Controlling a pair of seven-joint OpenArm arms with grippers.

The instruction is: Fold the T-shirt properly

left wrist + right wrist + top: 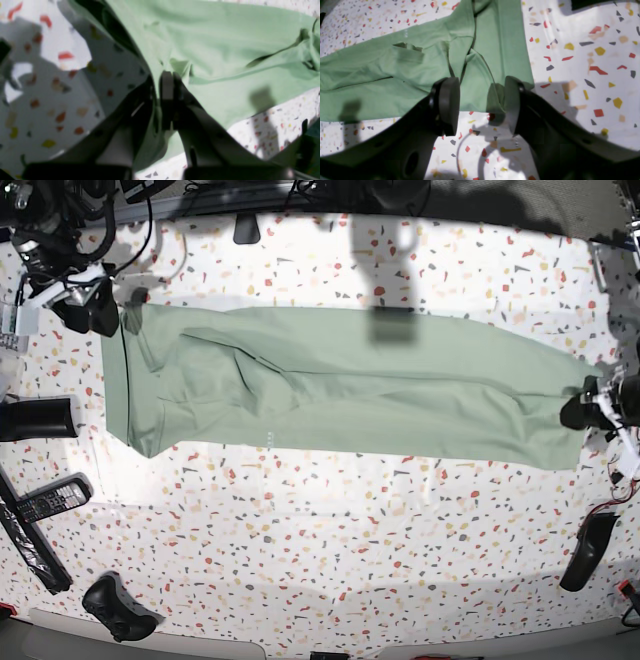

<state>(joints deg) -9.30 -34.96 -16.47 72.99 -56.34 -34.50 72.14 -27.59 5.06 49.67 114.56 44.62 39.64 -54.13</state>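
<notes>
Since the whole tabletop is that white terrazzo with coloured flecks, the T-shirt stands out, stretched in a long band across the far half. At the base view's left end the right gripper hovers over the cloth's edge, fingers partly open, gripping nothing. At the other end the left gripper is pinched tight on the T-shirt. A remote (near a black cylinder) lies at the left edge.

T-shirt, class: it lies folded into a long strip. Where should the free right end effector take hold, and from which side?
Grip the T-shirt at its loose corner, coming from the strip's short end. That corner sits below the open right end effector; the left end effector is pinching the far end.
</notes>
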